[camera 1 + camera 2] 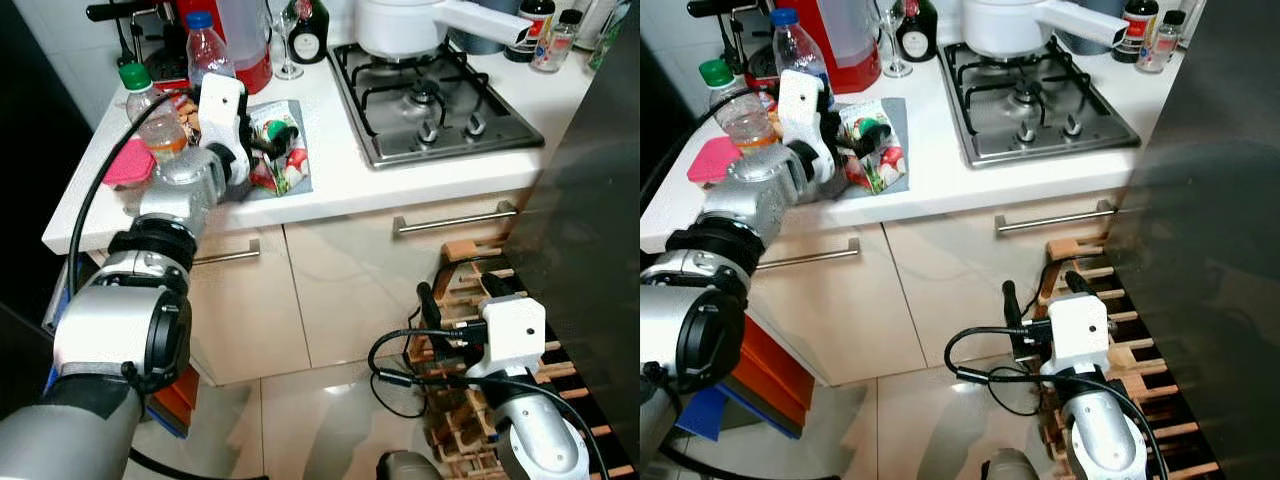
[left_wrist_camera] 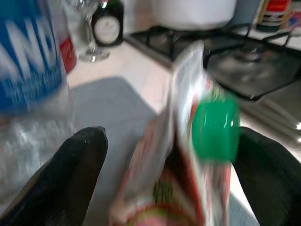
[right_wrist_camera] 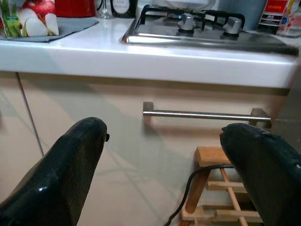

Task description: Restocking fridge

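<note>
Left gripper (image 1: 272, 150) spread around salad bag (image 1: 281, 148) near counter (image 1: 340, 180) front edge | right gripper (image 1: 428, 322) parted, held low before cabinet handle (image 3: 206, 114)

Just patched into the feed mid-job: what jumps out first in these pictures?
The left gripper is stretched over the white countertop, its open fingers either side of a food pouch with a green cap on a grey mat. Behind it stand water bottles; a gas hob carries a white pot. The right gripper hangs low and open, by a wooden rack.
</note>
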Robot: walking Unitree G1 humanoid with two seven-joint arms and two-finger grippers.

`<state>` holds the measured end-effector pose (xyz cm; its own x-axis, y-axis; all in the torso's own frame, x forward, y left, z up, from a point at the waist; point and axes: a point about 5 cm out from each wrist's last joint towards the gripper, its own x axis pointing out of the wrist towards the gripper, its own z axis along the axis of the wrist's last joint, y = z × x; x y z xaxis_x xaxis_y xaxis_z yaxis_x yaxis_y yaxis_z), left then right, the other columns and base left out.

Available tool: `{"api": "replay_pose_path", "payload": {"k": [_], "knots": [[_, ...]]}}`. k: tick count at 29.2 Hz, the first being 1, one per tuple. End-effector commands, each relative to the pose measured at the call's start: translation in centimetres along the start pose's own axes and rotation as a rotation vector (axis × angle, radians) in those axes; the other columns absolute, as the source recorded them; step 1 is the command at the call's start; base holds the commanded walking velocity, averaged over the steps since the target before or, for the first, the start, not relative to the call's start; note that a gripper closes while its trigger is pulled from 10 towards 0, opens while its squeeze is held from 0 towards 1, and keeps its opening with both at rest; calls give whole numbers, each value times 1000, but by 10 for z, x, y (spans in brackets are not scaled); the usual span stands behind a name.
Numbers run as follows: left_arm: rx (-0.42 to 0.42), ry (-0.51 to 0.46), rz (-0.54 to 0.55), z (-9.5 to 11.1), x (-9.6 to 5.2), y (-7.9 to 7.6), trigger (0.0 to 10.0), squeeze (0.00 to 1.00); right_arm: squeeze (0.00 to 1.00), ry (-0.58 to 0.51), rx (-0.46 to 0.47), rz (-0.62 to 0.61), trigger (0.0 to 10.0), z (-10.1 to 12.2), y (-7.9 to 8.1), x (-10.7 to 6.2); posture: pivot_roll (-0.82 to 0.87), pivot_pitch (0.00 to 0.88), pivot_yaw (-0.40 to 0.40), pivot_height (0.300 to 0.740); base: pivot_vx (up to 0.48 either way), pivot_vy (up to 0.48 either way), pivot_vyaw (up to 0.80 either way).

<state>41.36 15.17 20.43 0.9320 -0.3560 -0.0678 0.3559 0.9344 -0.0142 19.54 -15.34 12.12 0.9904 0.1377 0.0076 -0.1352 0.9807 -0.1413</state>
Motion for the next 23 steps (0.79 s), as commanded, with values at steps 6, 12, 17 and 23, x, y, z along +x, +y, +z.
{"api": "replay_pose_path", "payload": {"k": [6, 12, 17, 23], "knots": [[-42, -23, 52, -5, -1, 3, 0, 0, 0, 10, 0, 13, 10000, -1, 0, 2, -342, 33, 93, 740, 0, 0, 0], [-77, -64, 66, -2, -3, 8, 0, 0, 0, 13, -3, 13, 10000, -2, -1, 2, -345, 29, 91, 740, 0, 0, 0], [-81, -104, 16, 3, -2, 4, 0, 0, 0, 12, -8, 12, 10000, -3, -3, 4, -339, 21, 86, 740, 0, 0, 0], [-67, -184, -87, 12, 1, -11, 0, 0, 0, 5, -9, 17, 10000, -4, -3, 12, -312, 0, 74, 740, 0, 0, 0]]}}
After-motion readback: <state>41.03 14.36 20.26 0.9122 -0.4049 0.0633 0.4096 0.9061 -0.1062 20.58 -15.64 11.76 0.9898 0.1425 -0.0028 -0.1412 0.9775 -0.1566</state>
